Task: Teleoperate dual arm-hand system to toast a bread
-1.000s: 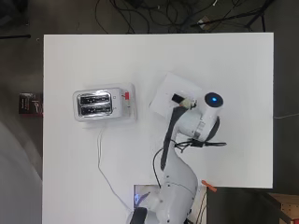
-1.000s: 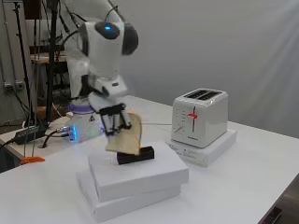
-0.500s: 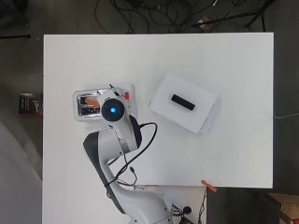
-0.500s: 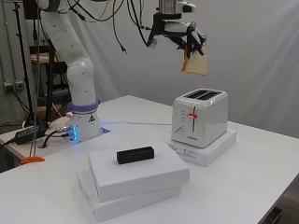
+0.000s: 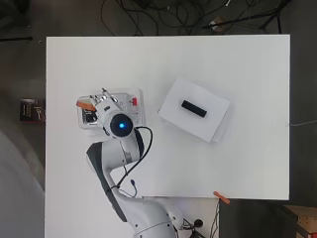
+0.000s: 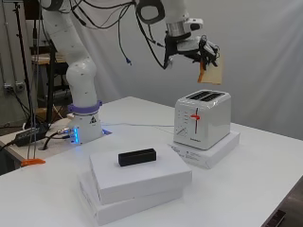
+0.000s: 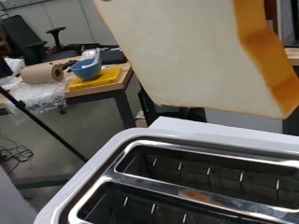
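A slice of bread [image 6: 213, 71] with a brown crust hangs in the air above the far end of the white toaster [image 6: 202, 118], with my hand [image 6: 198, 51] shut on its top edge. In the overhead view the arm covers most of the toaster [image 5: 88, 117], and the bread's crust [image 5: 86, 105] pokes out at its left end. The wrist view looks down past the bread [image 7: 196, 51] into the toaster's two open slots [image 7: 187, 182]. The bread is clear of the slots. The toaster's red lever [image 6: 195, 117] faces the camera in the side view.
The toaster stands on a flat white box [image 6: 222, 146]. A stack of two white boxes [image 6: 137, 182] with a small black block [image 6: 137, 156] on top sits at the near middle. The arm's base [image 6: 85, 125] and a cable [image 5: 133, 163] lie by the table's edge.
The hand carried the bread from above the white boxes over to the toaster. Since half a second ago it has come lower, closer over the slots.
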Tool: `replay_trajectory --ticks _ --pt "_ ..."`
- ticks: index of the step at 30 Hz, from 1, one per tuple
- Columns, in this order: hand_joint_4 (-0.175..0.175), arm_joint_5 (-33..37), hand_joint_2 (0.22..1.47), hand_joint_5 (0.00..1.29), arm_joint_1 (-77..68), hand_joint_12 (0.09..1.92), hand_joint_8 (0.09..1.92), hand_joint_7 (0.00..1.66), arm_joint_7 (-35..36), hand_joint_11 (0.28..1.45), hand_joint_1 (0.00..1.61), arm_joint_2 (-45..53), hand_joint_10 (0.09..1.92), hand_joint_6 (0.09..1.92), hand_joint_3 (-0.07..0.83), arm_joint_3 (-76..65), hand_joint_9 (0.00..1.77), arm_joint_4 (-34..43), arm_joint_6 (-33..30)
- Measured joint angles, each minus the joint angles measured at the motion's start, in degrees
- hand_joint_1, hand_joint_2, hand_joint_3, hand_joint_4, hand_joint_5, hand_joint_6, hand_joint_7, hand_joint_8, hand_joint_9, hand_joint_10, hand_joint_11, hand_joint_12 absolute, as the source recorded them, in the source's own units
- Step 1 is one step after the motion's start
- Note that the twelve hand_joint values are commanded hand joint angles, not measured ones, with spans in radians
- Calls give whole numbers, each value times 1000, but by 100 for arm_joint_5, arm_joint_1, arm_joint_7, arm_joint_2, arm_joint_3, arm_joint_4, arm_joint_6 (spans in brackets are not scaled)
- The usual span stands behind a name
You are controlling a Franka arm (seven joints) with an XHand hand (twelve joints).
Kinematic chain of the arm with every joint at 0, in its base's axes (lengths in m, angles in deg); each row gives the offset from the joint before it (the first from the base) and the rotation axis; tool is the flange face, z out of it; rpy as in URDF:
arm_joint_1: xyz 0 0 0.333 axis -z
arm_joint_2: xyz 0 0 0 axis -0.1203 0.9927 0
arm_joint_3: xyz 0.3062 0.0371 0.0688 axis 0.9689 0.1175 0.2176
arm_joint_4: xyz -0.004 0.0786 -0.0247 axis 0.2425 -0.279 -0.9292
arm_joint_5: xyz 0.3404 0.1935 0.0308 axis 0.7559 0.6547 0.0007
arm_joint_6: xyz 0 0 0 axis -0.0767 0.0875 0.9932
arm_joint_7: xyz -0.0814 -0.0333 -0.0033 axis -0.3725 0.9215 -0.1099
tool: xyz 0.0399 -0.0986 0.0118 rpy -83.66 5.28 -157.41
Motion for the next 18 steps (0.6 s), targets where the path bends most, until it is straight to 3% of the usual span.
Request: replay_trajectory --ticks 2,4,11,14,15,16,17,18 --pt "-175 268 1170 755 16 873 1129 1019 422 643 1236 152 523 1133 0 -22 1327 -39 -110" --pt "-175 446 1180 729 33 870 1143 1009 668 623 1232 286 608 1170 0 -43 1289 -60 -237" --pt "-175 1078 1200 725 191 726 1212 933 2093 638 1218 1079 604 1223 2 -106 1248 302 82" --pt "-175 984 1237 626 275 608 1305 907 2396 645 1203 1446 585 1293 2 10 1207 645 575" --pt "-52 880 1262 626 281 570 1138 941 2404 660 1071 1487 590 1367 3 70 1198 694 668" --pt "50 734 1281 632 286 547 937 998 2399 671 965 1501 602 1419 0 122 1191 711 695" --pt "112 652 1295 631 289 529 768 1046 2390 679 898 1506 615 1457 -1 145 1181 719 689" --pt "18 617 1281 617 293 501 937 1003 2370 681 995 1509 604 1417 -2 167 1172 743 693"
